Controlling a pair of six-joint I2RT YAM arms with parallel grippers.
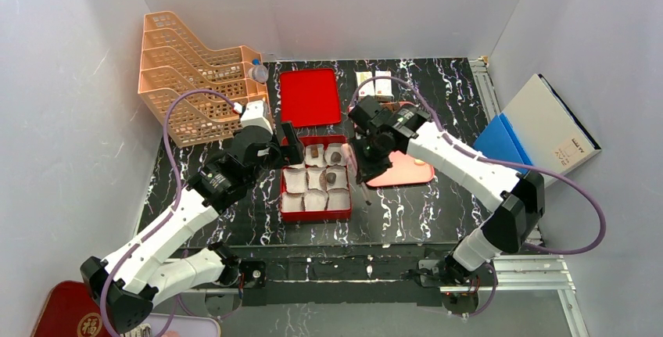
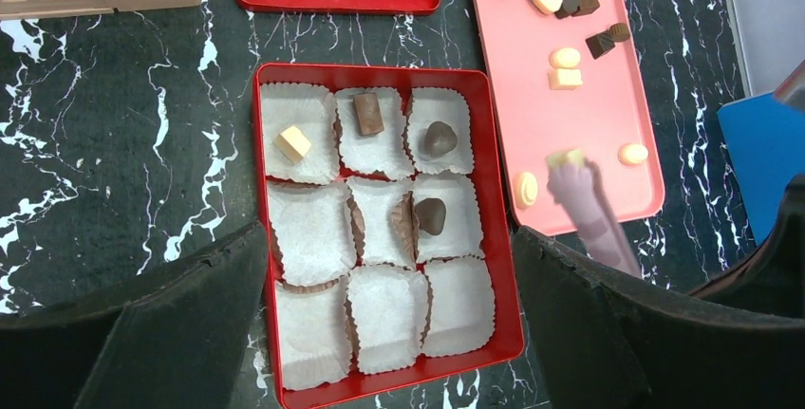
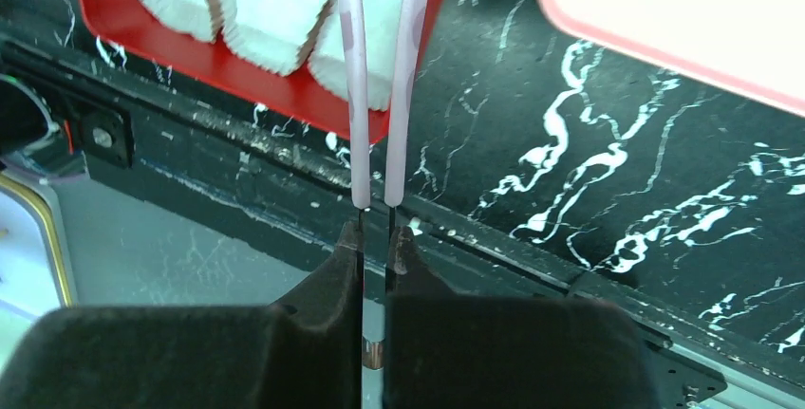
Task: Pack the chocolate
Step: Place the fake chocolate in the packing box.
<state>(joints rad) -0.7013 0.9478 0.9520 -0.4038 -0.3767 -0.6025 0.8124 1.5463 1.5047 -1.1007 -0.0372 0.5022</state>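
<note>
Right claw [image 3: 375, 231] pinching tweezers [image 2: 593, 214], tips at pale chocolate [image 2: 563, 157]

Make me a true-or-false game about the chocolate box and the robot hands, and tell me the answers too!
1. The red box has nine paper cups in it. True.
2. Every paper cup is full. False: only four hold a chocolate; five are empty.
3. The right gripper is shut on tweezers. True.
4. The loose chocolate pieces lie on a blue tray. False: they lie on the pink tray beside the box.
5. The left gripper is pinching a chocolate. False: it is open above the box and holds nothing.
</note>
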